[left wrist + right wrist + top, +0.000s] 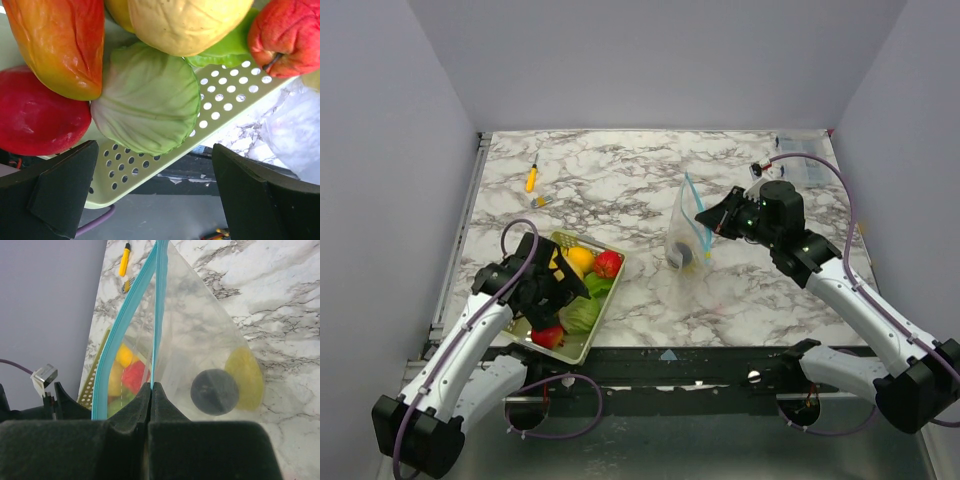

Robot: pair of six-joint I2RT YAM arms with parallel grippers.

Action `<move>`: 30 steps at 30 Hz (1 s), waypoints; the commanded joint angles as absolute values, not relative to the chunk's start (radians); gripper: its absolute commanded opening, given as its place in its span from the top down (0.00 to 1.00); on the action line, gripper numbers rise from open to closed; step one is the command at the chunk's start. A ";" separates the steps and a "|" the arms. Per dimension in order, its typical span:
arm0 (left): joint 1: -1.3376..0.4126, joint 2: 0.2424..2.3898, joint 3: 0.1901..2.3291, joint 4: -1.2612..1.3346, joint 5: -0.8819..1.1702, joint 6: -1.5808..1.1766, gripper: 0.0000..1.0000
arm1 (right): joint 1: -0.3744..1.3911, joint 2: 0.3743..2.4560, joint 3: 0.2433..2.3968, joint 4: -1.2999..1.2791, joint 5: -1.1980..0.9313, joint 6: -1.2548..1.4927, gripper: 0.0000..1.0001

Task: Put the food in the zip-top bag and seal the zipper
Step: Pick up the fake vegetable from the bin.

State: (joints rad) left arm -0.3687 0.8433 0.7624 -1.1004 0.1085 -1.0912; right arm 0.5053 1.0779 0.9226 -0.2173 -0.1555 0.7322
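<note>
Firmly, right fingers (132, 412) pinch the zipper (159, 315); left fingers (62, 192) gape.

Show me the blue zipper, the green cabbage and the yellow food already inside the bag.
blue zipper (160, 300), right wrist view, on its right-hand strip, midway up.
green cabbage (147, 100), left wrist view, middle of its leafy face.
yellow food (246, 375), right wrist view, middle of its visible part.

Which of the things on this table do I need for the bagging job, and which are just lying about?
For the job:
- toy food in the pale green basket
- zip-top bag
- its light-blue zipper
- dark round piece and yellow piece, already inside the bag

Lying about:
- yellow pen-like stick
- small piece beside it, too small to name
</note>
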 commanded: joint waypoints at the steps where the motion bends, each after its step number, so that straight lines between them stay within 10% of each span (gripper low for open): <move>1: -0.371 0.884 0.731 -1.070 0.137 -1.221 0.01 | 0.512 1.063 0.913 -0.205 -0.173 0.733 0.99; 16: -0.372 1.047 0.616 -0.956 0.103 -1.322 0.06 | 0.513 1.067 0.916 -0.206 -0.180 0.734 0.99; 30: -0.372 0.829 0.747 -1.110 -0.078 -1.291 0.72 | 0.513 1.080 0.905 -0.191 -0.179 0.734 0.99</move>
